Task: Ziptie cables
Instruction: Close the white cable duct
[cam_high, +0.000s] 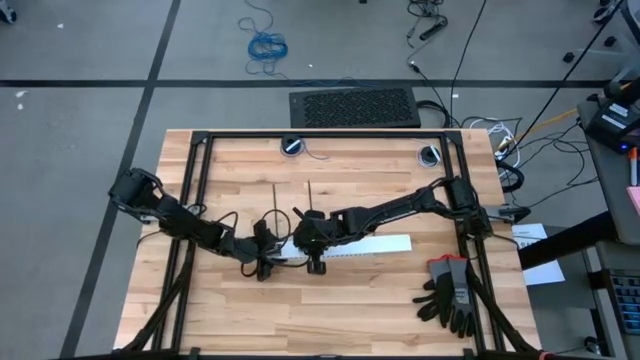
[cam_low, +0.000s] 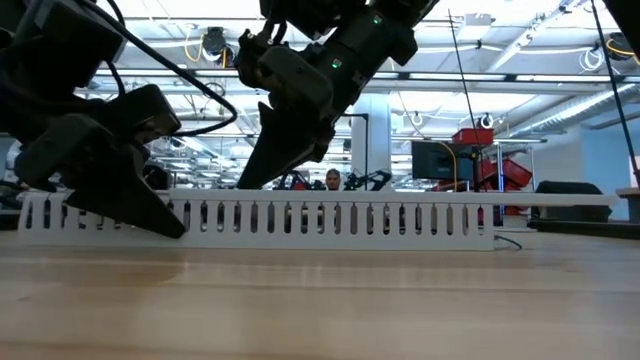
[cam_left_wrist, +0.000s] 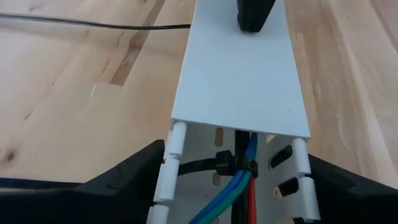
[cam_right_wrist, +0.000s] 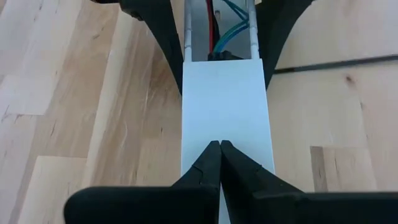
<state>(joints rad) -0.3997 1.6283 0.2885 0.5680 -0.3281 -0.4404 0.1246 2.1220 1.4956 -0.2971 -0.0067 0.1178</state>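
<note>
- The white slotted duct (cam_high: 365, 246) lay lengthwise across the table, its long axis running from the left arm toward the right arm.
- The cables (cam_left_wrist: 235, 186), blue, green and red, ran along the inside of the duct at its uncovered end, with a black ziptie (cam_left_wrist: 217, 165) already cinched across them there.
- The left gripper (cam_left_wrist: 233, 186) straddled that open end, one dark finger on each outer side of the duct, gripping it; it was the nearer of the two to the cables.
- The right gripper (cam_right_wrist: 219, 163) was fully closed, its tips pressed together on the duct's flat white lid (cam_right_wrist: 225, 112), farther along the same axis and pointing back toward the cables.
- Any next tie would probably fall to the left gripper, since the exposed wires lay directly between its fingers.
- Two ziptie tails stuck out from the side of the duct, near both grippers.
</note>
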